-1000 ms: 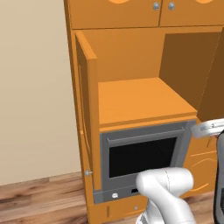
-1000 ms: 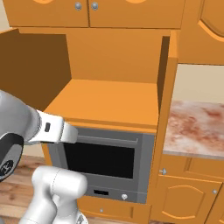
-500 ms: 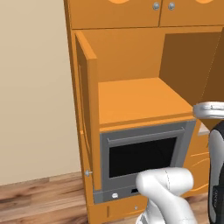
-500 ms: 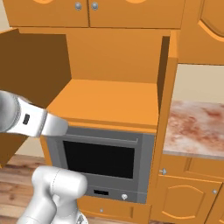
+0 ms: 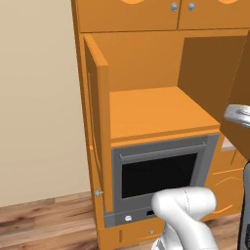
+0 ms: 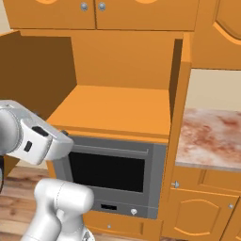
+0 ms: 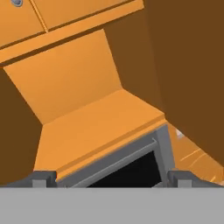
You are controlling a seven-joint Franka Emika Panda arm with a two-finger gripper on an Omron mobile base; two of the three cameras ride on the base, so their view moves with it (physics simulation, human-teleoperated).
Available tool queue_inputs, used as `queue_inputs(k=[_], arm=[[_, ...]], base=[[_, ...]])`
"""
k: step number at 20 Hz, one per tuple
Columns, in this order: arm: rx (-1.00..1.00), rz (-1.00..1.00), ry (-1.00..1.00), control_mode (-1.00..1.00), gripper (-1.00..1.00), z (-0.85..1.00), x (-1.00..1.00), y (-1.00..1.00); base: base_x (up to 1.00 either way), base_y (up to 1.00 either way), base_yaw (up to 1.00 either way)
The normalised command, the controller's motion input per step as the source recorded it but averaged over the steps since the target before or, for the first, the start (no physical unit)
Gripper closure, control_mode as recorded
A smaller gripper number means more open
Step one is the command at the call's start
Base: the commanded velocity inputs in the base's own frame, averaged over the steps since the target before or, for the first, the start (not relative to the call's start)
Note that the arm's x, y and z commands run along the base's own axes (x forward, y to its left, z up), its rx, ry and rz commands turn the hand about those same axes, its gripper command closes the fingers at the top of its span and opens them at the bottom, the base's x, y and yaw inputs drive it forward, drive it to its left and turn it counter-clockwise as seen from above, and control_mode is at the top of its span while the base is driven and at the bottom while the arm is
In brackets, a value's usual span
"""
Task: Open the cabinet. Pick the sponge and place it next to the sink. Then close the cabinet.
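The cabinet [image 5: 156, 112] stands open, and I see nothing on its orange shelf [image 6: 117, 110]. Its left door [image 5: 97, 136] swings out edge-on in the left base view. Its right door [image 6: 183, 94] stands edge-on in the right base view. In the hand view the shelf [image 7: 96, 131] lies ahead, and my gripper [image 7: 112, 177] is open in front of it with nothing between its fingertips [image 7: 43, 177]. The sponge is hidden or out of view. The sink is out of view. A white arm link [image 6: 33, 141] crosses the cabinet's left side.
A grey oven [image 6: 113, 172] sits right under the shelf. Shorter orange doors with silver knobs [image 6: 92, 7] hang above. A marbled counter [image 6: 212, 136] over low orange doors lies to the right. Wooden floor [image 5: 44, 227] and a beige wall are on the left.
The arm has swung: its link has drifted left in the right base view, and risen at the right edge of the left base view. The jaws stayed open.
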Motion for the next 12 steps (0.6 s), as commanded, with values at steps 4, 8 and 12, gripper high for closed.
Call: queue_inputs(k=[4, 8, 12], arm=[[0.12, 0.00, -0.12, -1.00, -1.00, 0.16, -0.07, -0.43], [0.01, 0.00, -0.11, -1.00, -1.00, 0.11, 0.00, -0.40], [0.00, 0.06, -0.16, -1.00, -1.00, 0.13, -0.02, -0.19]], base=[[0.00, 0.00, 0.00], [0.00, 0.00, 0.00], [0.00, 0.00, 0.00]])
